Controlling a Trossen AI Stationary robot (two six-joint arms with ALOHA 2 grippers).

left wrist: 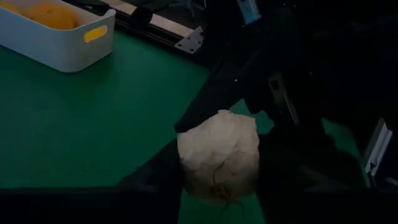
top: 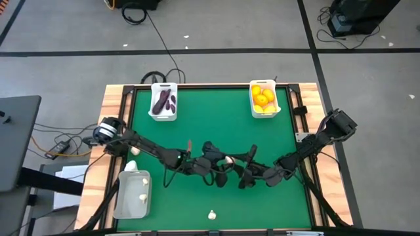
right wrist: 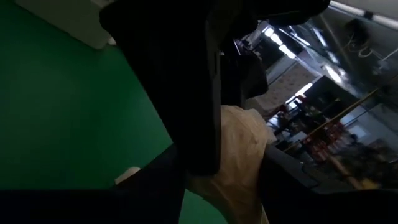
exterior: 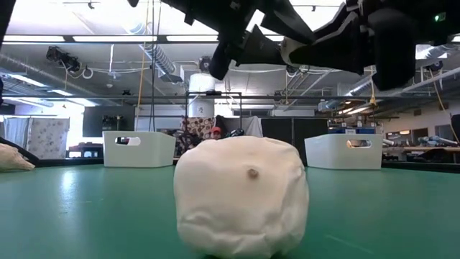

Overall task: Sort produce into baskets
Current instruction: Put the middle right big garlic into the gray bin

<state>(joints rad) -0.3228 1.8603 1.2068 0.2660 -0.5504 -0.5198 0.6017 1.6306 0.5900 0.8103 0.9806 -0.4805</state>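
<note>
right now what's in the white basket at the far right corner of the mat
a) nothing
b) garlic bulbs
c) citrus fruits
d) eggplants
c: in the high view the far right white basket holds yellow and orange citrus fruits, while the eggplants lie in the far left white basket.
</note>
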